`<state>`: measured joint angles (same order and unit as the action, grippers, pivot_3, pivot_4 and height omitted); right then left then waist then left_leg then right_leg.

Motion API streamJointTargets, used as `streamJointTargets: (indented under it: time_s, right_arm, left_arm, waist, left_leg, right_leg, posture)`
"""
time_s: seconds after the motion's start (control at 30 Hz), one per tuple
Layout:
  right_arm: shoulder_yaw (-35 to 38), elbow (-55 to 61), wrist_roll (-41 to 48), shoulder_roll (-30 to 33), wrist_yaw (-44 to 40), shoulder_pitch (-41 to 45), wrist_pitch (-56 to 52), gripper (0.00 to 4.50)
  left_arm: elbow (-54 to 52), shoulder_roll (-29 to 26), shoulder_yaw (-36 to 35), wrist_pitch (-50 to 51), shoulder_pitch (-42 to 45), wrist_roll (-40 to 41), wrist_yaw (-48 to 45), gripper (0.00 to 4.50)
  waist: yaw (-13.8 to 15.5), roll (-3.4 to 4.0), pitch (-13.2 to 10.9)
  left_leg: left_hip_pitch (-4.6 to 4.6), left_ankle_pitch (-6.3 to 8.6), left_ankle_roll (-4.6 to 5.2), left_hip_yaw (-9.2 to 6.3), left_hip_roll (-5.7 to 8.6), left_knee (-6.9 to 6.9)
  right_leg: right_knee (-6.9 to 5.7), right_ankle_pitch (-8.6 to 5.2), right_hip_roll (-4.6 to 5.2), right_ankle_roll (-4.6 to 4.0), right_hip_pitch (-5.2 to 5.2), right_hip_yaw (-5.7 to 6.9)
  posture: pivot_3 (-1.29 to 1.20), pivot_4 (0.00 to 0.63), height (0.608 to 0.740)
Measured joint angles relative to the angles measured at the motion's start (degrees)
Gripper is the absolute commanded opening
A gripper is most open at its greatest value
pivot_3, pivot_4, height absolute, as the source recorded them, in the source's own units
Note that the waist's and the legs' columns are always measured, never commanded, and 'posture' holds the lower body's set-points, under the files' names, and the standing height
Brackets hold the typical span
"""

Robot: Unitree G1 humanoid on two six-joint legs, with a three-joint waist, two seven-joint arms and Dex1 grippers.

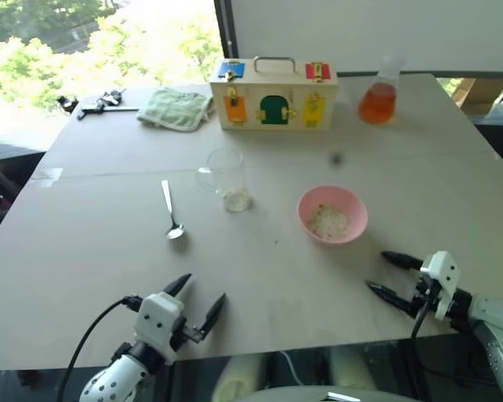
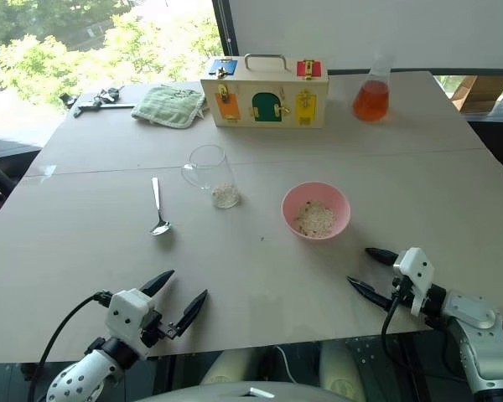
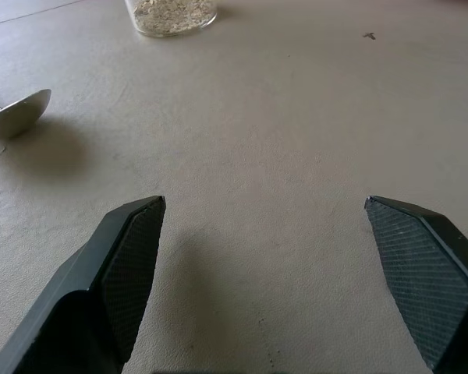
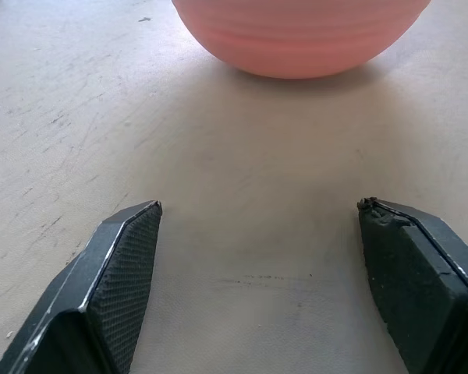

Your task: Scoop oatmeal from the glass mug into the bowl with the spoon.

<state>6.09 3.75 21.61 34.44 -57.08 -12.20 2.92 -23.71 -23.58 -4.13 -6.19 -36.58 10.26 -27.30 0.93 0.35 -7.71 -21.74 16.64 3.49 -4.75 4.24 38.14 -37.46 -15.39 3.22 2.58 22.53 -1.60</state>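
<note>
Now, both grippers spread wide, empty: left gripper, right gripper. Spoon flat on table, beside glass mug; bowl already holding oatmeal. Best to pinch handle mid-length, low and level, avoiding mug.

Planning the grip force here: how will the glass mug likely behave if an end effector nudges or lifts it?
The glass mug looks taller than wide and nearly empty, only a little oatmeal at its bottom, so probably light and tippable. Smooth glass may slip; likely fragile.
</note>
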Motion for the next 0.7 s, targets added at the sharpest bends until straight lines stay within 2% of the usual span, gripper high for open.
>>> streamJointTargets:
  time_s: [0.13,0.27,0.37,0.47,0.57,0.7]
  right_arm:
    - [-0.1,0.1,-0.1,0.1,-0.1,0.0,0.1,4.08]
    - [-2.0,4.5,0.1,2.2,-2.7,-1.8,-1.1,4.08]
    - [-3.0,13.2,4.1,5.8,-5.2,-4.1,-5.5,4.08]
    - [-2.4,23.5,9.9,9.3,-5.3,-4.5,-11.0,4.08]
    - [-2.5,33.9,16.8,10.8,-0.6,0.5,-19.3,4.08]
    - [-4.0,38.5,18.7,10.9,7.2,10.0,-27.5,4.08]
  left_arm:
    - [-0.1,0.4,-0.4,0.7,0.0,0.9,0.0,4.36]
    - [-2.7,0.6,-2.0,5.4,-1.2,7.7,-1.2,4.36]
    - [-5.9,0.8,-2.5,7.5,-1.8,9.9,-1.0,4.36]
    - [-9.0,1.9,-4.1,9.6,0.3,11.5,1.2,4.36]
    - [-11.9,2.4,-8.8,14.1,6.3,13.6,6.5,4.36]
    - [-12.8,0.8,-13.3,21.3,14.2,15.1,11.3,4.36]
  waist:
    - [0.0,-0.02,0.0]
    - [0.0,-0.17,-0.2]
    - [0.0,-0.11,-0.5]
    - [0.1,-0.39,-0.6]
    - [0.0,-0.53,-0.7]
    - [0.0,-0.79,-0.8]
  left_leg:
    - [0.00,0.00,0.00,0.00,0.00,0.00]
    - [-0.09,0.00,0.00,-0.02,-0.03,0.01]
    - [-0.18,0.00,0.00,-0.01,-0.03,0.05]
    - [-0.17,0.00,0.00,-0.07,-0.06,0.08]
    - [-0.15,-0.01,-0.03,-0.11,-0.08,0.14]
    - [-0.15,-0.16,-0.29,-0.15,-0.02,0.18]
  right_leg:
    - [0.00,0.00,0.00,0.00,0.00,0.00]
    - [-0.05,0.00,-0.01,0.00,0.06,0.03]
    - [-0.03,0.00,-0.01,0.00,0.10,0.01]
    - [-0.05,0.00,-0.03,0.01,0.08,0.10]
    - [-0.12,0.00,-0.08,0.02,0.09,0.15]
    - [-0.11,0.01,-0.09,0.03,0.10,0.22]
  posture:
    - [0.00,0.150,0.740]
    - [0.00,0.150,0.740]
    - [0.00,0.150,0.740]
    - [0.00,0.150,0.740]
    - [0.00,0.150,0.740]
    - [0.00,0.150,0.740]
